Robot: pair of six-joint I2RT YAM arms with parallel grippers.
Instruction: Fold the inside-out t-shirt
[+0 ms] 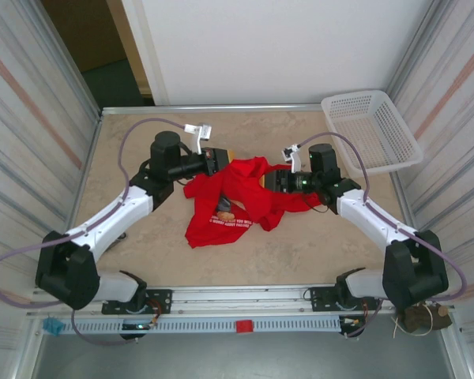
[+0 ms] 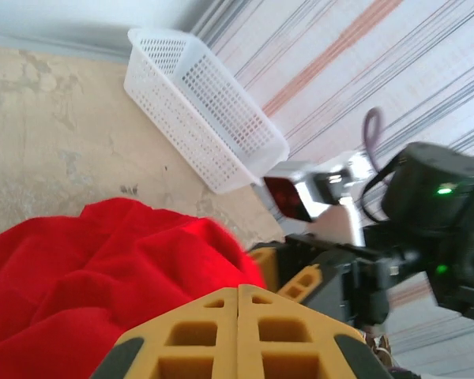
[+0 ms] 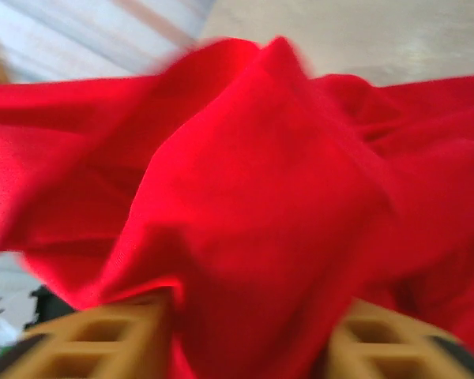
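The inside-out t-shirt [image 1: 235, 204] is a bright red, crumpled heap in the middle of the table, with a printed graphic [image 1: 225, 215] showing near its front. In the left wrist view the inside-out t-shirt [image 2: 87, 284] bunches right up against my left gripper [image 2: 238, 294], whose yellow fingers are pressed together, pinching its upper edge. In the top view my left gripper [image 1: 221, 163] sits at the shirt's back left. My right gripper [image 1: 272, 181] is at the shirt's right side. Its fingers [image 3: 103, 343] stand wide apart, and a fold of the inside-out t-shirt [image 3: 253, 197] hangs between them.
A white mesh basket [image 1: 370, 130] stands at the back right corner, also seen as the basket [image 2: 197, 110] beyond the shirt. Striped walls close in both sides of the table [image 1: 142, 245]. The right arm's wrist [image 2: 434, 205] is close in front of my left gripper.
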